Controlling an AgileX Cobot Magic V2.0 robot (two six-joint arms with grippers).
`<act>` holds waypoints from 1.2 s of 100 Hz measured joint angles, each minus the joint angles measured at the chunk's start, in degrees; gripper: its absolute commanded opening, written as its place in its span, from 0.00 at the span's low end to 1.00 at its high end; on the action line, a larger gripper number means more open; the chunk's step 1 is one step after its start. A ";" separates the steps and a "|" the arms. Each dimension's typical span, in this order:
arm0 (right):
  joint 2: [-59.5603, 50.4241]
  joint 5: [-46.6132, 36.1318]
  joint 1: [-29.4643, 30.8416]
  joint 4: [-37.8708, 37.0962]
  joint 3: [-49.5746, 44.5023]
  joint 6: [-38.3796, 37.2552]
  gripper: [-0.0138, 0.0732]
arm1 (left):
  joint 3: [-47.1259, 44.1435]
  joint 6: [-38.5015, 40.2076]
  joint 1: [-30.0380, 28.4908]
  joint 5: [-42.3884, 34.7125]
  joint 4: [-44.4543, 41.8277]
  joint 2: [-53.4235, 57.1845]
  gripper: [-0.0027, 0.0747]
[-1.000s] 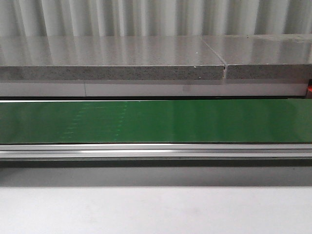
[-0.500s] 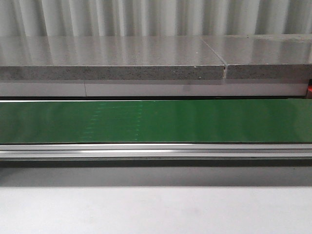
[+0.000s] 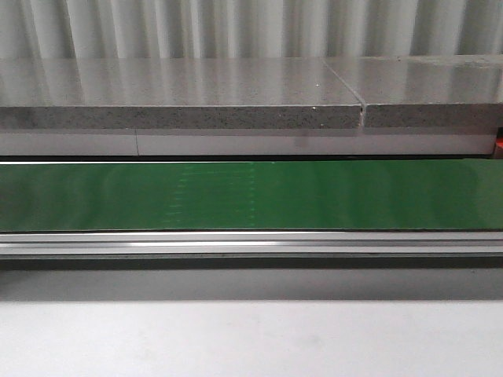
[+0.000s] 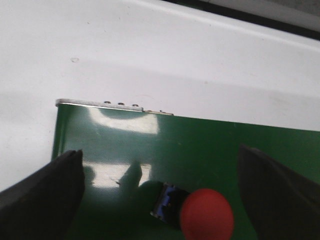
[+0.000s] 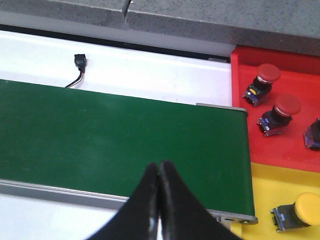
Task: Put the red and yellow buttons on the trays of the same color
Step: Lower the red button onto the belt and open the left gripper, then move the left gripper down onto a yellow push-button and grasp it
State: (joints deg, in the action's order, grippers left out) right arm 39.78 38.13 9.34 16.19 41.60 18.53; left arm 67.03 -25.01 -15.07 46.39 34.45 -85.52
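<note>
Red button (image 4: 206, 215) lying on the belt (tipped over), three red buttons (image 5: 263, 80) on red tray (image 5: 290, 150), yellow button (image 5: 305, 210) on yellow tray (image 5: 265, 190)

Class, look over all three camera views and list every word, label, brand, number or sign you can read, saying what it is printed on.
There are none: no view shows readable text.
Green belt: plain, only faint marks.
Red button on the belt: no legend visible.
Red tray and yellow tray: unmarked.
Buttons in the trays: any labels on their bodies are too small to read.

Left claw (image 4: 160, 200), right claw (image 5: 159, 200): black, smooth, tapered fingers.
</note>
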 measured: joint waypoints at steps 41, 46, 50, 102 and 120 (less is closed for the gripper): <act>0.00 0.00 0.00 0.00 0.00 0.00 0.08 | 0.00 4.29 -9.75 -4.23 -7.46 -3.16 0.79; 0.00 0.00 0.00 0.00 0.00 0.00 0.08 | 0.00 4.79 -10.83 -4.71 -7.88 -5.10 0.79; 0.00 0.00 0.00 0.00 0.00 0.00 0.08 | 0.00 5.05 -11.60 -5.36 -7.98 -6.87 0.79; 0.00 0.00 0.00 0.00 0.00 0.00 0.08 | 7.44 5.43 -13.44 -11.54 -8.81 -22.83 0.79; 0.00 0.00 0.00 0.00 0.00 0.00 0.08 | 12.97 5.43 -13.44 -11.87 -9.74 -26.79 0.79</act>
State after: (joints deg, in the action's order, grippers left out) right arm 39.78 38.13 9.34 16.19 41.60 18.53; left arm 80.00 -19.58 -28.50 34.52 24.70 -112.31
